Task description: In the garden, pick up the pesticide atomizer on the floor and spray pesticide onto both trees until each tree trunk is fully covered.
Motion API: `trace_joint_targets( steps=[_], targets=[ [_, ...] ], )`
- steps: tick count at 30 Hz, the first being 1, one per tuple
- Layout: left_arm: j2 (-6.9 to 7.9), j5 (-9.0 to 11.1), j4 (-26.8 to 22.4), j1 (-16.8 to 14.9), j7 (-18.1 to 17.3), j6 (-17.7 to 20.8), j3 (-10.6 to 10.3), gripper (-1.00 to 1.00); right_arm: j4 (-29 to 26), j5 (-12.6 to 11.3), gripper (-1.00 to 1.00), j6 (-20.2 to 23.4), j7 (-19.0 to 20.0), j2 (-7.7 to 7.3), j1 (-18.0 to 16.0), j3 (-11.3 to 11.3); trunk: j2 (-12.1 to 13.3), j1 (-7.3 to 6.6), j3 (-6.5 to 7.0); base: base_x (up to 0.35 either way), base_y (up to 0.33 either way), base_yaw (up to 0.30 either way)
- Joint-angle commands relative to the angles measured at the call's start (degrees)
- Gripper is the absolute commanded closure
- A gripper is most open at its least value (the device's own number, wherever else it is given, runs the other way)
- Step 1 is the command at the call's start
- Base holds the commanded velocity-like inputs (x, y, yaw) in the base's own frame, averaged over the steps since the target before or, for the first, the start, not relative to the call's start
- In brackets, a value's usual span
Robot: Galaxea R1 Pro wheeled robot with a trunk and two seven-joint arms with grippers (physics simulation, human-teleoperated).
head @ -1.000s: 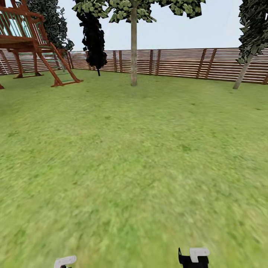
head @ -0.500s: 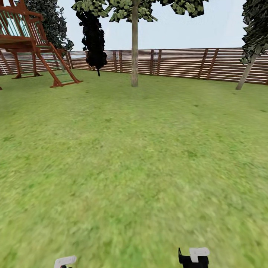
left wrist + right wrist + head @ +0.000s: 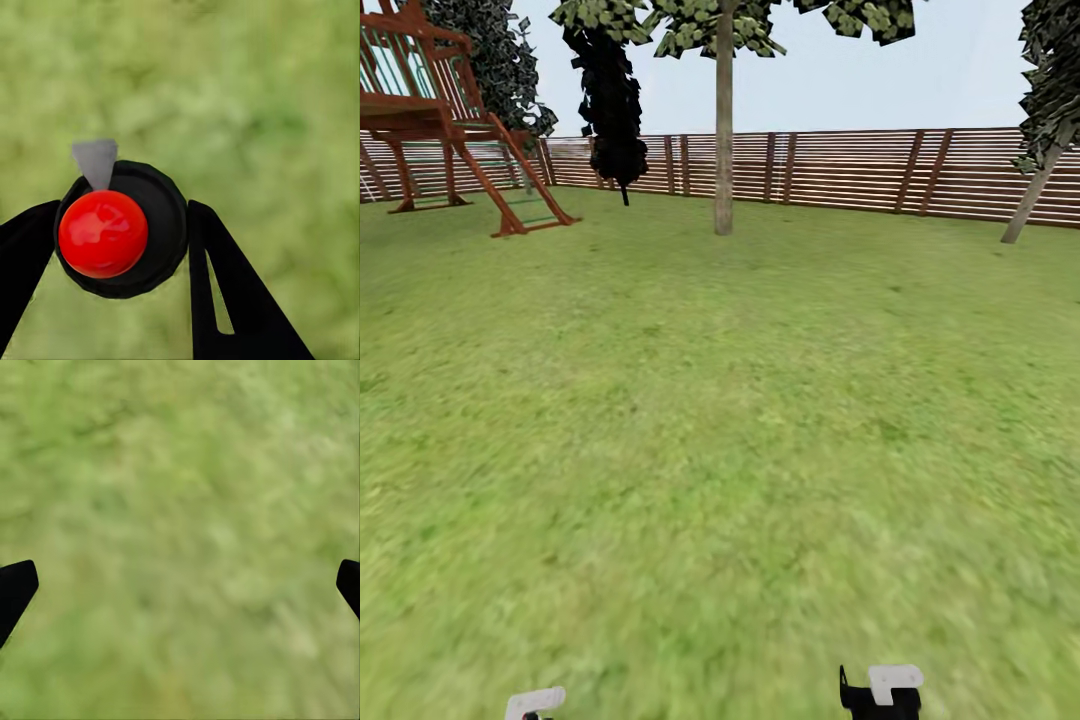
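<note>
In the left wrist view the pesticide atomizer [image 3: 142,225] is a round black bottle seen end-on, with a glossy red top [image 3: 103,233] and a small grey nozzle. My left gripper [image 3: 124,214] is shut on it, a black finger [image 3: 225,277] pressed to each side. My right gripper [image 3: 180,577] is open over bare grass with nothing between its fingers. In the head view one tree's pale trunk [image 3: 723,150] stands straight ahead by the fence. A second pale trunk [image 3: 1028,205] leans at the far right. The garden lawn [image 3: 720,420] lies between me and them. The floor is in view.
A brown slat fence [image 3: 840,168] closes the far side. A red-brown wooden play tower with a ladder [image 3: 450,120] stands at the far left. A narrow black columnar tree [image 3: 610,100] rises left of the straight trunk. White parts of both my arms [image 3: 895,680] show at the lower edge.
The whole head view has shifted slightly: trunks and fence have drifted right and a little lower, so the camera has moved. Both arms hold the same pose.
</note>
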Motion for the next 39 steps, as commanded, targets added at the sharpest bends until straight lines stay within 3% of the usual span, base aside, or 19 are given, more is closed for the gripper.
trace_joint_targets(
  steps=[1, 39],
  targets=[
    [-0.02, -0.54, 0.06, -0.03, -0.21, -0.22, 0.49, 1.00, 0.06, 0.60, -1.00, -0.12, -0.28, 0.03, -0.04, -0.23, -0.02, 0.03, -0.04, 0.338, 0.090, 0.000],
    [-0.03, -0.58, 0.06, -0.06, -0.21, -0.22, 0.49, 1.00, 0.06, 0.60, -1.00, -0.14, -0.28, 0.02, -0.04, -0.22, -0.02, 0.03, -0.04, 0.338, 0.090, 0.000]
  ],
)
